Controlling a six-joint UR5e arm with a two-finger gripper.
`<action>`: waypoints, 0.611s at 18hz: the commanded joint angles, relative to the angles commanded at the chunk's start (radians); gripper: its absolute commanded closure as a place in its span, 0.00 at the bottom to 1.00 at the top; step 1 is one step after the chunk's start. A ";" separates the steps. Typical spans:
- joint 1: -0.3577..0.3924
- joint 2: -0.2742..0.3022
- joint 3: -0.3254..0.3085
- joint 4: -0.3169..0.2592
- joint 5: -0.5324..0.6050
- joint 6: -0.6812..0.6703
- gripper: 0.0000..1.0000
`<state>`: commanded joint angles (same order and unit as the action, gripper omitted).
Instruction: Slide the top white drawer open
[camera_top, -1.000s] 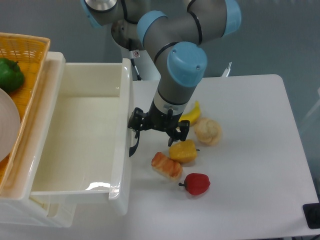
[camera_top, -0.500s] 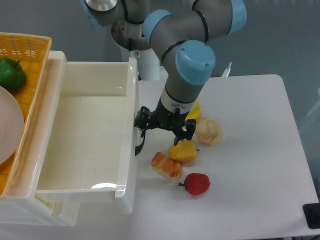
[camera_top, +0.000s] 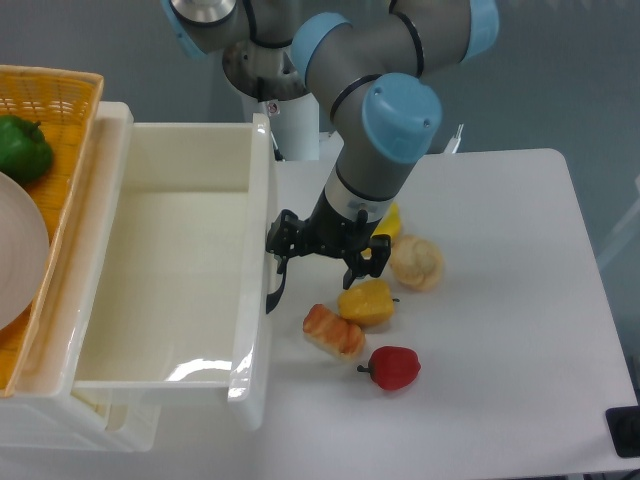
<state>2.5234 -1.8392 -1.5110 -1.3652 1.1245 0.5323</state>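
Observation:
The top white drawer (camera_top: 170, 260) stands pulled far out of the cabinet, and its deep cream tray holds nothing. Its black arched handle (camera_top: 273, 288) hangs on the front panel (camera_top: 258, 250). My gripper (camera_top: 323, 250) sits just right of that panel with its fingers spread apart. The left finger (camera_top: 280, 236) touches the handle's upper end, and the right finger (camera_top: 367, 262) hovers over the yellow food. Nothing is clamped between them. The lower drawer shows only as a sliver at the bottom left.
An orange woven basket (camera_top: 60, 100) on the cabinet holds a green pepper (camera_top: 25, 145) and a white plate (camera_top: 18, 250). On the table beside the gripper lie a yellow pepper (camera_top: 367, 302), a pastry (camera_top: 334, 331), a red pepper (camera_top: 393, 367), a bun (camera_top: 416, 262) and a banana (camera_top: 388, 222).
The drawer slid further out to the right with my gripper at its handle, then eased back slightly. The arm shifted right along with it.

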 joint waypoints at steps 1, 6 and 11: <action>0.000 0.000 0.000 0.000 0.000 0.000 0.00; 0.021 0.002 0.005 0.001 0.004 0.006 0.00; 0.043 0.006 0.048 0.026 0.116 0.180 0.00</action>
<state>2.5663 -1.8331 -1.4634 -1.3392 1.2405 0.7127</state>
